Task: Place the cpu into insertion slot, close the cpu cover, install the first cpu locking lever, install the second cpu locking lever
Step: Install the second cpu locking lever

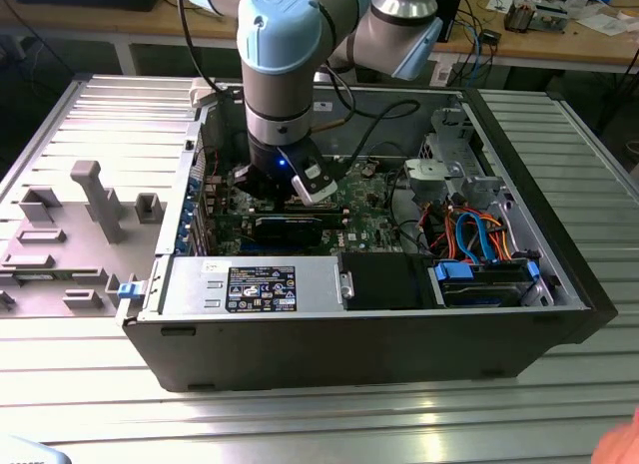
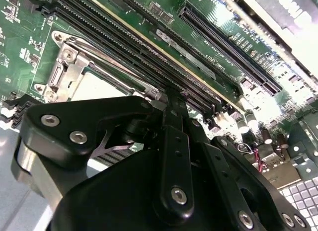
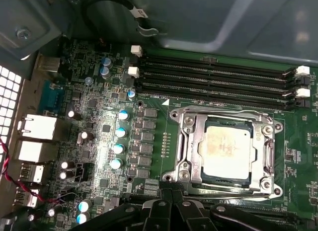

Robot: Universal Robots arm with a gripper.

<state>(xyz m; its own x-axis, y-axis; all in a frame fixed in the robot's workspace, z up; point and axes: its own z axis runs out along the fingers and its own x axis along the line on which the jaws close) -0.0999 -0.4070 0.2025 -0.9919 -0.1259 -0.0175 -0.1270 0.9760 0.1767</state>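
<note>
A grooved metal table [image 1: 300, 424] carries an open computer case [image 1: 379, 334] lying on its side, with a grey fixture tray [image 1: 70, 225] beside it on the exterior view's left. The arm [image 1: 290, 55] reaches down into the case, and its gripper [image 1: 275, 180] hangs just above the green board [image 1: 364, 190]. In the second wrist view the gripper [image 2: 171, 99] has its black fingers [image 2: 174, 116] drawn together with nothing seen between them; the tips hover over the long black memory slots [image 2: 149, 62], just beside the socket. In the first wrist view the insertion slot [image 3: 226, 151] sits on the board [image 3: 99, 126] next to four memory slots [image 3: 213, 82]. The cover [image 3: 189, 141] lies flat over the slot, and the cpu [image 3: 226, 149] is seated inside, its pale metal top showing through the cover's window. Whether the levers are latched cannot be told. A row of small round capacitors [image 3: 119, 139] stands beside the socket.
</note>
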